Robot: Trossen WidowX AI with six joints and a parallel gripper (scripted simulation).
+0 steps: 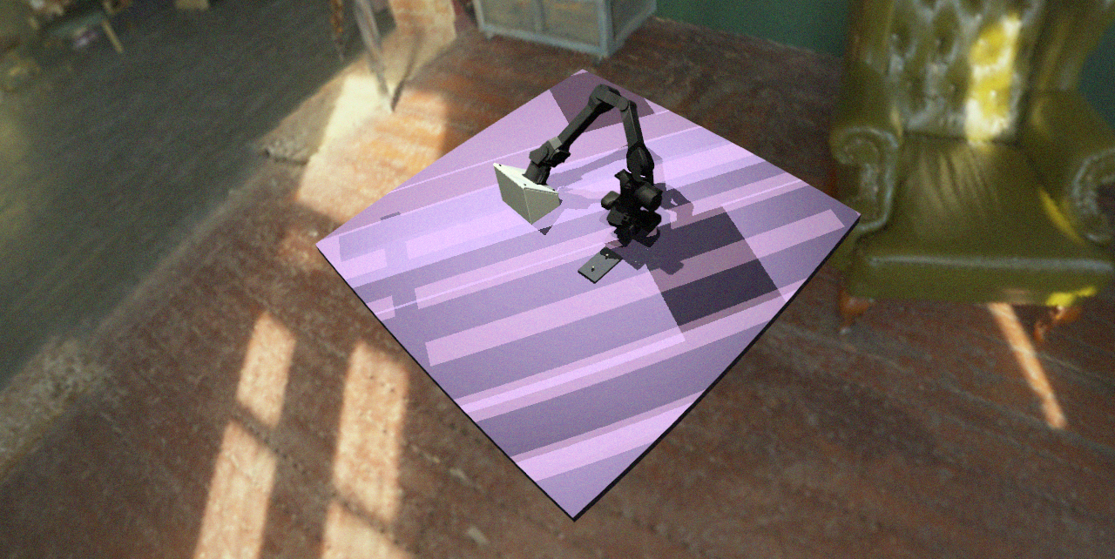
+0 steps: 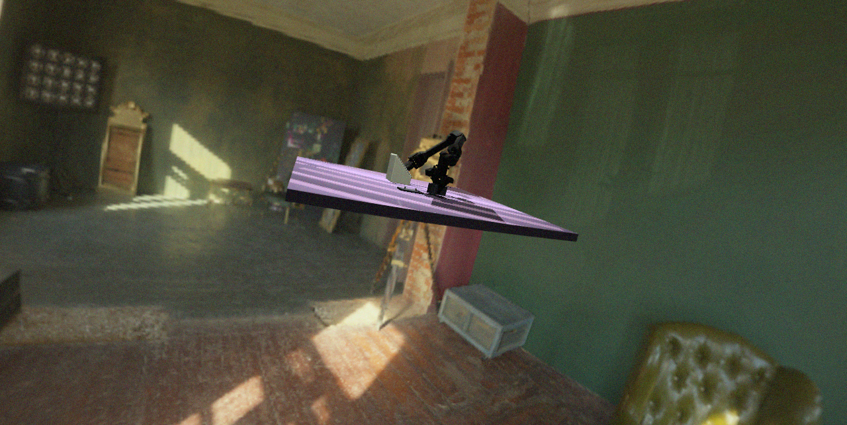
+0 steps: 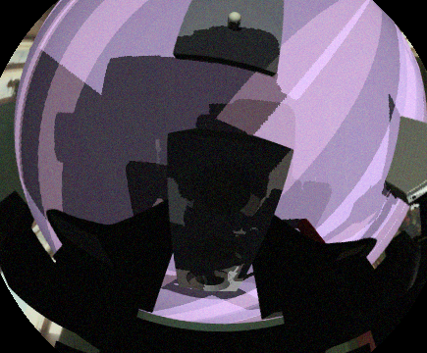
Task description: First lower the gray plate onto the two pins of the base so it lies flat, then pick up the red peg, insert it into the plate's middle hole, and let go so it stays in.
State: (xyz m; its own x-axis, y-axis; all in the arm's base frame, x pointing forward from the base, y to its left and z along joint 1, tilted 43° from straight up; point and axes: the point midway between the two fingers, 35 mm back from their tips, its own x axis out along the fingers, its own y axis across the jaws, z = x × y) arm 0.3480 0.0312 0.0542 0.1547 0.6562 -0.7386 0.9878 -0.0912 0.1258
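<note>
The gripper (image 3: 220, 213) (image 1: 628, 232) (image 2: 439, 183) is shut on the gray plate (image 3: 223, 172), a dark shadowed block between its two fingers in the wrist view. How far the plate is above the table cannot be told. The flat dark-gray base (image 3: 262, 22) (image 1: 595, 272) lies on the table beyond the plate, partly in shadow. The plate is off the base. One light pin (image 3: 234, 19) shows in the wrist view. A small red patch (image 3: 311, 230) shows beside the right finger; it may be the red peg, mostly hidden.
The arm rises from a pale wedge-shaped mount (image 1: 530, 198) (image 2: 398, 169) (image 3: 419, 157) on the purple striped table (image 1: 498, 392) (image 2: 331, 185). The base lies on the table side of the gripper toward the top camera. Dark shadows cross the table around the gripper.
</note>
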